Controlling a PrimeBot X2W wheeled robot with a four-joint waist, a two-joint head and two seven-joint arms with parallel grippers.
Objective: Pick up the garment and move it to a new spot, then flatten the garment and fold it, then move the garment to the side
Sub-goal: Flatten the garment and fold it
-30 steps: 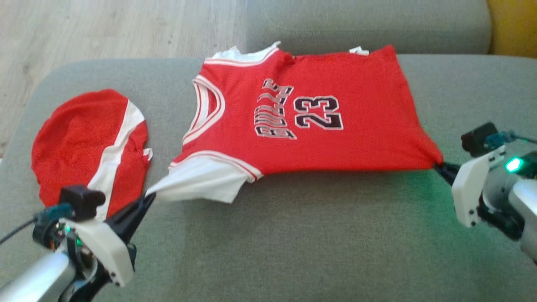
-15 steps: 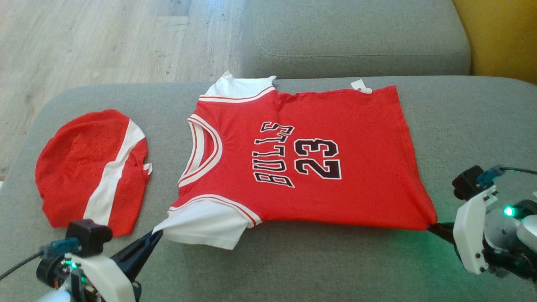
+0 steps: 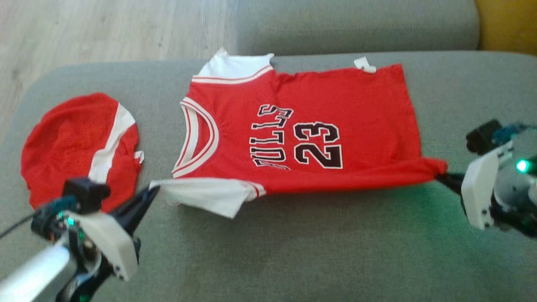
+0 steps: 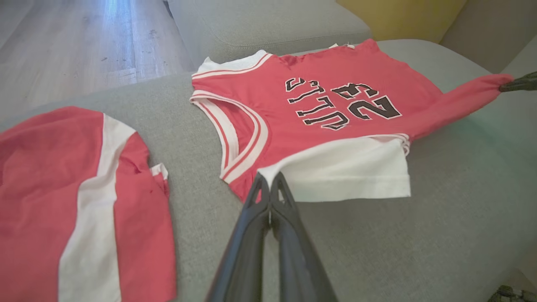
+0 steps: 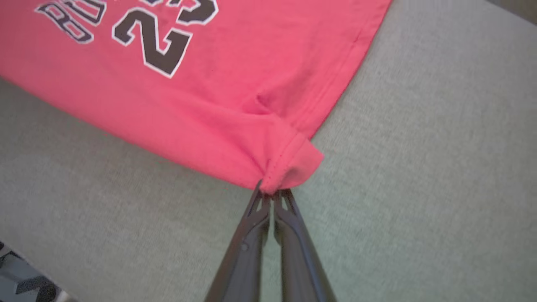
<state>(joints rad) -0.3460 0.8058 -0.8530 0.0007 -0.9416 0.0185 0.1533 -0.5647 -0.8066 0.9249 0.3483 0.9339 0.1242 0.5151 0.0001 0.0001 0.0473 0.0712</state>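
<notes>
- The left gripper (image 3: 153, 191) is pinched tight on the white sleeve corner of the shirt (image 3: 335, 105), just above the couch (image 3: 293, 251)
- The right gripper (image 3: 439, 176) is pinched tight on the red bottom corner, also just above the couch
- The shirt lies spread on the couch, its near edge pulled up
- A red and white cloth (image 3: 71, 138) sits on the couch's left end

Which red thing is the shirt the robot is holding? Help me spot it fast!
On the big grey sofa cushion lie two red clothes. The jersey is the middle one, pinched by the left pincer at its white sleeve and the right pincer at its bottom corner. Unlike the rumpled red-and-white garment beside it, it says BULLS 23.
</notes>
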